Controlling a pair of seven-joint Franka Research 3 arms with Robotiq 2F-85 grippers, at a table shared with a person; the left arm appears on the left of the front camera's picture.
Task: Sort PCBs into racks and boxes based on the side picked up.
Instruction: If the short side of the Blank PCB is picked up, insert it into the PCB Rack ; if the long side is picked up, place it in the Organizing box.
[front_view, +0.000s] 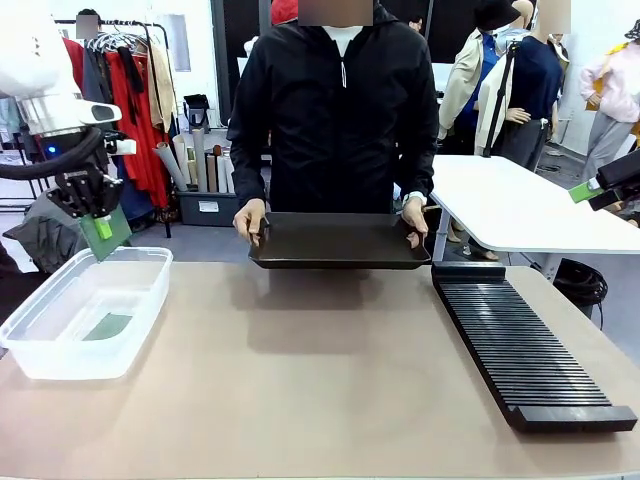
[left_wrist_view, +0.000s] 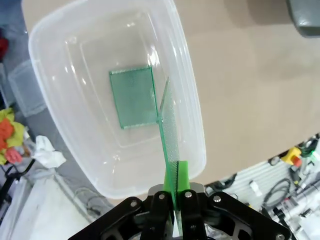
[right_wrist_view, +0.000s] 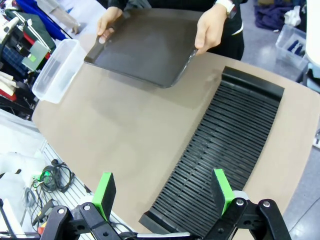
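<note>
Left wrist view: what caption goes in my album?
Left tool holds a green PCB edge-on above the clear tub, another board inside.

A robotics lab set up in a shared work hall: a brown tabletop (front_view: 300, 380) with a white robot arm (front_view: 40, 60) at it, a clothes rack (front_view: 120, 90) far left, cables (right_wrist_view: 52, 175) and bins beside it, people standing around beyond.
</note>
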